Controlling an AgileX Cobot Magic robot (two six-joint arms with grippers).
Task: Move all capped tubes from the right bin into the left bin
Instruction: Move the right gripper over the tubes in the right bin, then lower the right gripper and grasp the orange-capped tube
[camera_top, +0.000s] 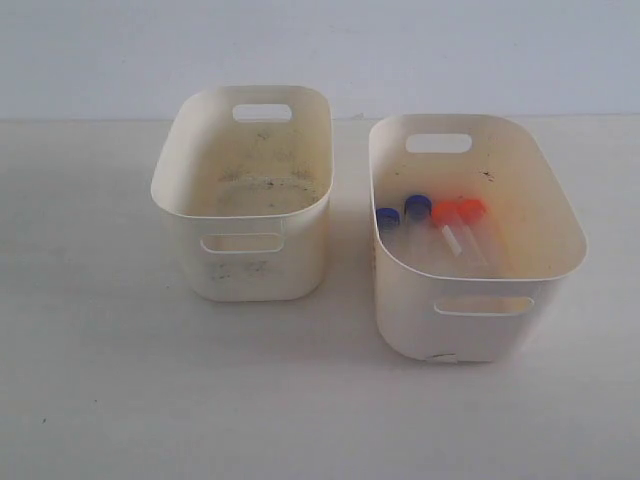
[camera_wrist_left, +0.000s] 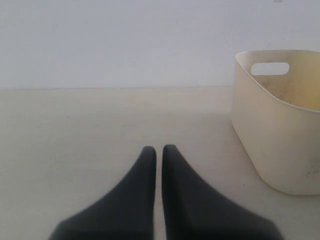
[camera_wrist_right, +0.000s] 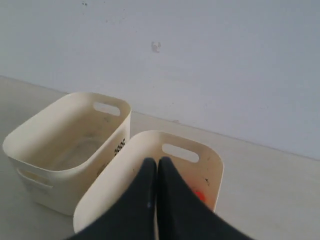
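A pale, flat table (camera_top: 100, 400) meets a plain light wall (camera_top: 100, 50) behind it.

The left hand (camera_wrist_left: 159, 148) has two smooth black fingers (camera_wrist_left: 135, 195) that get thin at the tips. They are pushed almost together, with only a thin line between them, and they hold nothing. Bare table lies under them.

The left bin (camera_top: 250, 285) is creamy white plastic with round corners and a long handle slot at each end. Its floor and inside wall are dotted with dark dirt. Faint bluish smudges (camera_top: 235, 268) sit under the front slot.

Just beside it, not touching, stands the right bin (camera_top: 470, 335). It has the same shape but is cleaner, with a few dark specks inside and a small black mark (camera_top: 447, 357) low on its front.

The capped tubes (camera_top: 418, 206) all lie in the right bin, side by side with their caps near the back wall. Two have blue caps (camera_top: 388, 217) and two have orange-red caps (camera_top: 470, 208). Their bodies are clear and hard to see.

The right hand (camera_wrist_right: 158, 161) is back from the bins. Its black fingers are closed tight and it holds nothing.
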